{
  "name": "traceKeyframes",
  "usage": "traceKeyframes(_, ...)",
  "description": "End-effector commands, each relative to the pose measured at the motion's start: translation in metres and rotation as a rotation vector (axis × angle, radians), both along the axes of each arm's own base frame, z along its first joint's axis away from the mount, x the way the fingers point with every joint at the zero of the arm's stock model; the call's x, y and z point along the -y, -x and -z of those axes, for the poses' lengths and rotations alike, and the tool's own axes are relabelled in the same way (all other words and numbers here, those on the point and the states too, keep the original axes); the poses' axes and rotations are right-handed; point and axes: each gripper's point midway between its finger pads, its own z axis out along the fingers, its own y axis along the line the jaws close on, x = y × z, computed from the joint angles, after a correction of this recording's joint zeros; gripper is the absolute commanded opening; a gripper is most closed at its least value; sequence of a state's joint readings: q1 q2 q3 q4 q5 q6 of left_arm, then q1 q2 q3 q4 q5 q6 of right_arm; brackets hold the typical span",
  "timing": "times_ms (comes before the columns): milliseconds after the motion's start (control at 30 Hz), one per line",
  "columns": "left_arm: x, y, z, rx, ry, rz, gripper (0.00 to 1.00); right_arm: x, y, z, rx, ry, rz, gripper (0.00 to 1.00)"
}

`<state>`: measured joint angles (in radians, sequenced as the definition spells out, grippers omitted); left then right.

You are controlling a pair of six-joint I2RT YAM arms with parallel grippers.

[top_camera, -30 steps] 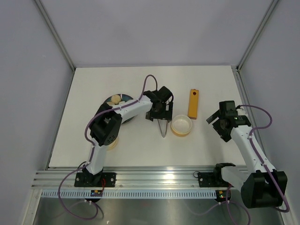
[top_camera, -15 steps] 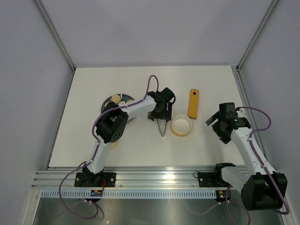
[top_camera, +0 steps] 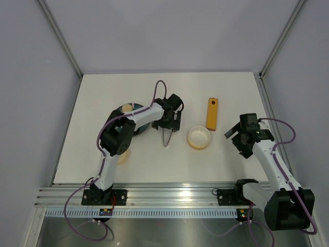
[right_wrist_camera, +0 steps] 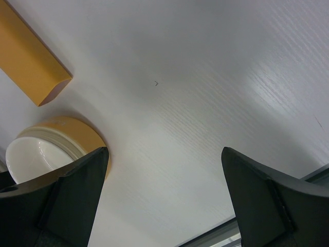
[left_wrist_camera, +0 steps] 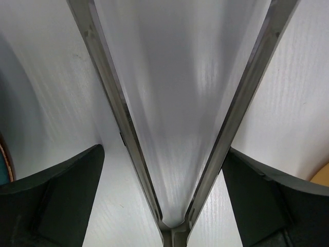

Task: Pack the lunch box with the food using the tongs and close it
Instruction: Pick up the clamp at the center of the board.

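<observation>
Top external view: cream round plastic tub (top_camera: 198, 137) at centre is empty, pale beige buns (top_camera: 126, 109) left of centre unpacked, flat cream lid (top_camera: 122, 157) off. Left gripper (left_wrist_camera: 163, 149) spread wide astride thin silvery metal tongs (top_camera: 165, 138); right gripper (right_wrist_camera: 164, 154) wide, empty.

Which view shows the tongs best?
Left wrist: the tongs fill the frame, both arms and the joint close up, though the far ends are cut off. Top external shows them small and thin, partly under the left gripper. Right wrist shows none of them.
</observation>
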<state>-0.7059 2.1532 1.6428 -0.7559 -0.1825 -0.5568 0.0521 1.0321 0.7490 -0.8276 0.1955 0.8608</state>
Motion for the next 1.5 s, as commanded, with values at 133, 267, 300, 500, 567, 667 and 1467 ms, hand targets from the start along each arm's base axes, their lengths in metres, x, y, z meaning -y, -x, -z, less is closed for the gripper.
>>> traceKeyframes(133,0.013,-0.016,-0.004,0.053,0.022,0.057,0.99,0.0,-0.003,-0.002,0.027,0.002,-0.012,1.0)
traceKeyframes(267,0.02,-0.017,0.004,0.045,0.048,0.06,0.93,-0.001,0.0,0.002,0.018,-0.003,-0.009,0.99)
traceKeyframes(300,0.02,-0.016,0.005,0.041,0.05,0.057,0.91,-0.001,-0.001,0.002,0.018,-0.004,-0.01,0.99)
traceKeyframes(500,0.016,-0.01,0.006,0.015,0.036,0.052,0.5,-0.001,-0.001,0.002,0.02,-0.003,-0.011,0.99)
traceKeyframes(567,0.011,-0.011,-0.003,0.03,0.021,0.052,0.37,-0.001,-0.002,0.001,0.023,-0.003,-0.01,1.0)
traceKeyframes(667,0.007,-0.015,-0.044,0.103,0.031,0.07,0.19,-0.001,-0.002,0.0,0.026,-0.003,-0.01,0.99)
traceKeyframes(1467,-0.017,0.021,-0.145,0.148,0.063,0.244,0.39,-0.001,-0.009,-0.014,0.053,0.009,-0.037,0.99)
